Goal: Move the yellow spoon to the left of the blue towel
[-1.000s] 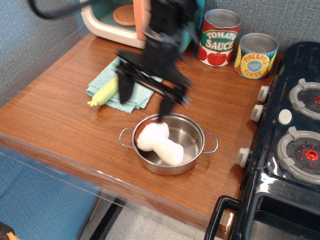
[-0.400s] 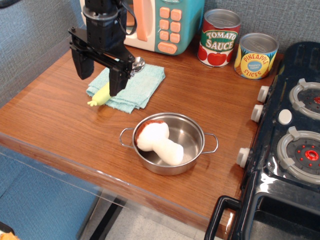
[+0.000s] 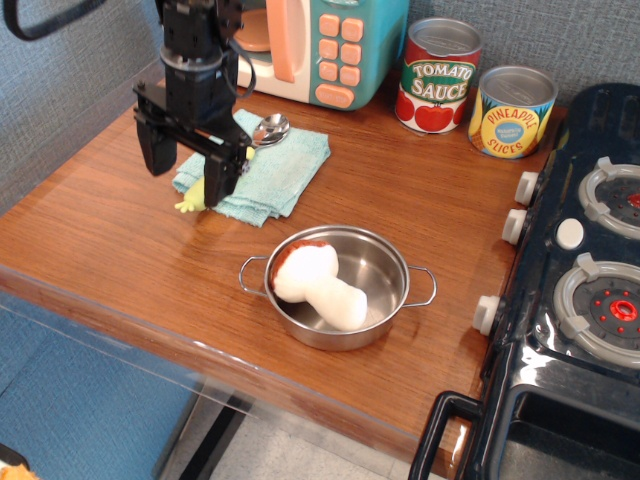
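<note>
The yellow spoon (image 3: 232, 160) lies diagonally on the blue towel (image 3: 270, 172), its shiny silver bowl up on the far part of the cloth and its pale yellow-green handle running toward the towel's near-left corner, where the tip pokes out past the edge onto the counter (image 3: 120, 250). Most of the handle is hidden behind the end effector (image 3: 187, 168), which hangs over the towel's left side with its two black fingers (image 3: 152, 148) spread well apart and pointing down, one to the left of the handle and one over it; it has hold of nothing, and whether the fingertips touch the cloth cannot be told. The towel sits folded on the far-left part of the wooden counter, just in front of a toy microwave (image 3: 310, 45) in teal and orange against the back wall. To the right of the microwave stand a tomato sauce can (image 3: 440, 75) and, beside it, a pineapple slices can (image 3: 512, 110). Nearer the front edge, right of the towel and apart from it, is a steel pot (image 3: 338, 287) with two side handles, holding a white and brown plush mushroom (image 3: 315, 283) lying on its side. A dark toy stove (image 3: 580, 270) with white knobs fills the right side.
</note>
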Available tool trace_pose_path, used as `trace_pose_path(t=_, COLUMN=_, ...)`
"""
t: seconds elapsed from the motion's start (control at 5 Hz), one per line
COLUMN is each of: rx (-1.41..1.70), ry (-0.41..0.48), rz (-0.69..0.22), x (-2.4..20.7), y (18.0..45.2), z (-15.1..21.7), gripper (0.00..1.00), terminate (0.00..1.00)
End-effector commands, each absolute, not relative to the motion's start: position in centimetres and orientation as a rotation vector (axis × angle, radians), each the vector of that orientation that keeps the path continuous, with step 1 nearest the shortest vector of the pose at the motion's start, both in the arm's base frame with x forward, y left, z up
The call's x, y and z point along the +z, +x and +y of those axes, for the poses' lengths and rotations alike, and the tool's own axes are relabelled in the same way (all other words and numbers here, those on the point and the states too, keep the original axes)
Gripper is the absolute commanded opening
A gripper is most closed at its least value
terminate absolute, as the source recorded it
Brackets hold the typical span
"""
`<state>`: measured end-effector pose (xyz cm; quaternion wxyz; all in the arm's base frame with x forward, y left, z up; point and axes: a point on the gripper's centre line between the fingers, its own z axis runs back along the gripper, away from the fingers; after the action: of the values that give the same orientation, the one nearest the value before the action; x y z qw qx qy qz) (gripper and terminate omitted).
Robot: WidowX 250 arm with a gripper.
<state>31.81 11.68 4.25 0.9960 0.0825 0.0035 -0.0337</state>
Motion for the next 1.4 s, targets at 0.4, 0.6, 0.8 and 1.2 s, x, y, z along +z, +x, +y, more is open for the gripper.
trace_pose_path(t=0.4, rx=0.026, ry=0.156, rz=0.036, x=2.4, y=31.9, z=12.5, gripper=0.0, terminate=0.0)
trace_pose_path(t=0.6, rx=0.028, ry=0.142, rz=0.015, x=2.9, y=31.7, z=12.3, gripper=0.0, terminate=0.0)
trace_pose_path(t=0.8, rx=0.026, ry=0.138, rz=-0.041, x=4.9, y=31.3, z=12.6, gripper=0.0, terminate=0.0)
trace_pose_path(t=1.2, rx=0.067, ry=0.15, rz=-0.093, x=7.4, y=27.5, z=16.2, gripper=0.0, terminate=0.0)
